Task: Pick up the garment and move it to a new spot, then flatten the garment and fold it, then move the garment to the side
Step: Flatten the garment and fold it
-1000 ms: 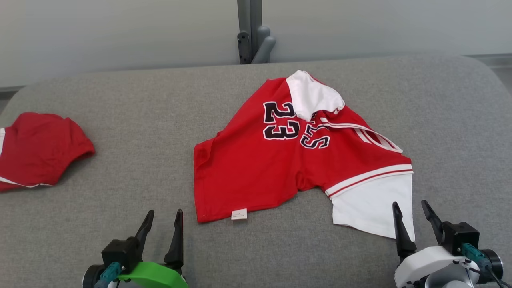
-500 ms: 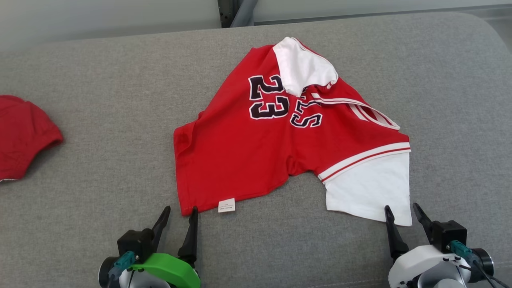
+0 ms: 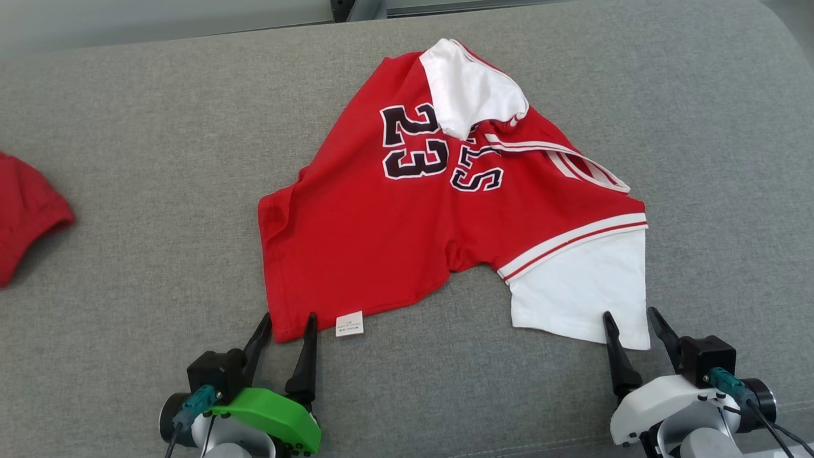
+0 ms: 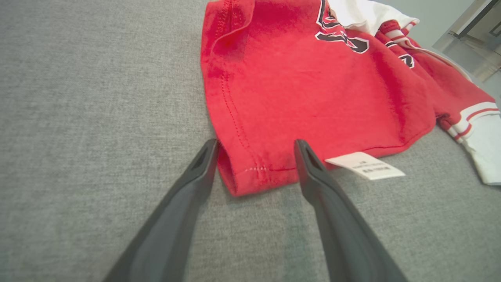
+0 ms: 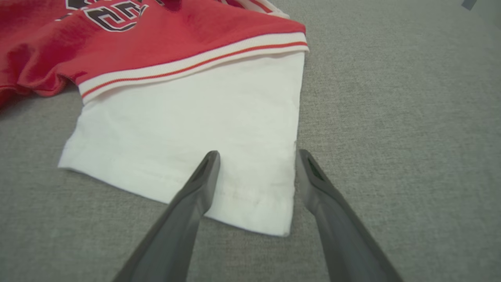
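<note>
Head view puts the red and white number 23 jersey [image 3: 394, 235] crumpled at the centre of the grey cushion [image 3: 127, 159]. My left gripper [image 3: 289, 316], at seven o'clock of it, has its fingers spread wide, with the red hem corner between them, beside the white label [image 3: 349, 323]. My right gripper [image 3: 629, 312], at five o'clock, is spread likewise around the white sleeve [image 3: 582, 299] corner. Another red garment [image 3: 25, 203] lies at nine o'clock.

The label [image 3: 349, 323] on the garment [image 3: 381, 248] is too small to read.
</note>
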Robot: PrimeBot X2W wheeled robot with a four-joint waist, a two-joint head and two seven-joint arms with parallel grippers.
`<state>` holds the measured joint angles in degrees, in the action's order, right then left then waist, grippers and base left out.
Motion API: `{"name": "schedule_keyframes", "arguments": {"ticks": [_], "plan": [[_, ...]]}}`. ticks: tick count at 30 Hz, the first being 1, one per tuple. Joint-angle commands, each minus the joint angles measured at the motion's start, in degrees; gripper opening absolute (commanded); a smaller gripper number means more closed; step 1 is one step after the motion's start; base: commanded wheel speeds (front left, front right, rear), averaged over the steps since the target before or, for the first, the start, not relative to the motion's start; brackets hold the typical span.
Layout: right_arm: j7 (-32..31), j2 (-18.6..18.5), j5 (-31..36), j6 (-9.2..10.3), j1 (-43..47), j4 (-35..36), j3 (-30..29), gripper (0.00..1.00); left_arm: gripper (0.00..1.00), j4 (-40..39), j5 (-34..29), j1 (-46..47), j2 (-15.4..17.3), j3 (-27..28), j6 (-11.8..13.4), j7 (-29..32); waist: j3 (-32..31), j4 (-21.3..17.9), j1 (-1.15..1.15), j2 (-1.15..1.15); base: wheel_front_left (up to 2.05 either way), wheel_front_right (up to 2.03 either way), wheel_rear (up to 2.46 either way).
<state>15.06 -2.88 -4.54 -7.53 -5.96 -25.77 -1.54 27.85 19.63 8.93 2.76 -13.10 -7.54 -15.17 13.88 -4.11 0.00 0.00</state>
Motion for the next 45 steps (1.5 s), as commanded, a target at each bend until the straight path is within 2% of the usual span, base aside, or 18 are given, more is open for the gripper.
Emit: {"name": "schedule_keyframes", "arguments": {"ticks": [1, 23, 24, 25, 26, 27, 30, 32, 37, 40, 45], "plan": [[0.2, -0.1, -0.6, 0.08, -0.3, -0.1, 0.1, 1.0, 1.0, -0.1, 0.1, 0.8, 0.3, -0.3, 0.1, 0.0, 0.1, -0.1, 0.0, 0.0, 0.0, 0.0, 0.0], [0.0, -0.1, -2.1, 0.09, -0.4, -5.1, 0.1, 1.0, 1.0, -0.3, -1.5, 0.8, 0.3, -0.8, 0.1, 0.0, 0.7, -0.2, 0.0, 0.0, 0.0, 0.0, 0.0], [0.0, -0.1, -2.3, 0.09, -0.4, -5.7, 0.5, 0.92, 1.0, -0.2, -1.6, 0.9, 0.3, -0.8, 0.1, 0.0, 0.7, -0.1, 0.0, 0.0, 0.0, 0.0, 0.0], [-0.1, 0.0, -2.5, 0.08, -0.4, -6.3, 1.0, 0.36, 0.82, -0.2, -1.6, 1.0, 0.3, -0.7, 0.1, 0.0, 0.7, -0.1, 0.0, 0.0, 0.0, 0.0, 0.0], [-0.2, 0.0, -2.7, 0.08, -0.5, -6.7, 1.4, 0.0, 0.3, -0.1, -1.7, 1.0, 0.3, -0.7, 0.1, 0.0, 0.7, -0.1, 0.0, 0.0, 0.0, 0.0, 0.0], [-0.3, 0.0, -3.3, 0.04, -0.6, -7.5, 1.9, 0.0, 0.0, 0.0, -1.6, 1.1, 0.3, -0.9, 0.1, 0.0, 0.7, -0.2, 0.0, 0.0, 0.0, 0.0, 0.0], [-0.4, 0.1, -5.0, 0.05, -2.0, -9.1, 3.8, 0.0, 0.0, -0.4, -2.6, 2.2, 0.3, -2.3, 0.1, 0.0, 1.4, -0.1, 0.0, 0.0, 0.0, 0.0, 0.0], [-0.4, 0.0, -5.5, 0.11, -2.7, -8.5, 3.2, 0.0, 0.0, -0.6, -2.4, 2.1, 0.3, -2.4, 0.1, 0.0, 1.2, 0.1, 0.0, 0.0, 0.0, 0.0, 0.0], [0.0, -0.3, -7.1, 0.1, -2.8, -4.6, 1.3, 0.0, 0.0, -1.2, -1.2, 0.4, 0.3, -1.0, 0.1, 0.0, -1.9, 0.4, 0.0, 0.0, 0.0, 0.0, 0.0], [0.1, -0.7, -8.5, 0.08, -2.8, -1.8, 2.6, 0.0, 0.0, -3.0, -0.9, -0.6, 0.2, -0.2, 0.1, 0.0, -5.0, 0.6, 0.0, 0.0, 0.0, 0.0, 0.0], [0.1, -3.0, -12.9, 0.08, -7.8, 4.2, 3.8, 0.0, 0.0, -6.6, -0.5, 3.1, 3.4, -2.2, 0.1, 0.0, -9.4, 1.1, 0.0, 0.0, 0.0, 0.0, 0.0]]}}
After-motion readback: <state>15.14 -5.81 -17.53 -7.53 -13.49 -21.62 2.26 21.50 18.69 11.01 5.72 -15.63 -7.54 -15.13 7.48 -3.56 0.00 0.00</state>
